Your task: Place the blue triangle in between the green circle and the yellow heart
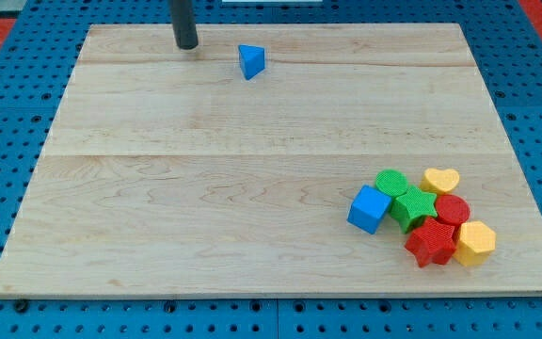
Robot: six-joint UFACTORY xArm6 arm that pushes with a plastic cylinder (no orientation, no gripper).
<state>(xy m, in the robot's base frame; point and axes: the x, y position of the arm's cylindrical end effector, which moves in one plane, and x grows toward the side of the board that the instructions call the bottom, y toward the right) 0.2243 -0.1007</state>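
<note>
The blue triangle (250,61) lies alone near the view's top, left of centre. My tip (187,45) stands on the board to the triangle's left, apart from it. The green circle (390,182) and the yellow heart (440,179) sit in a cluster at the view's lower right, a small gap between them.
The cluster also holds a blue cube (370,209), a green star (412,207), a red circle (453,209), a red star (431,243) and a yellow hexagon (476,243). The wooden board (205,207) lies on a blue pegboard.
</note>
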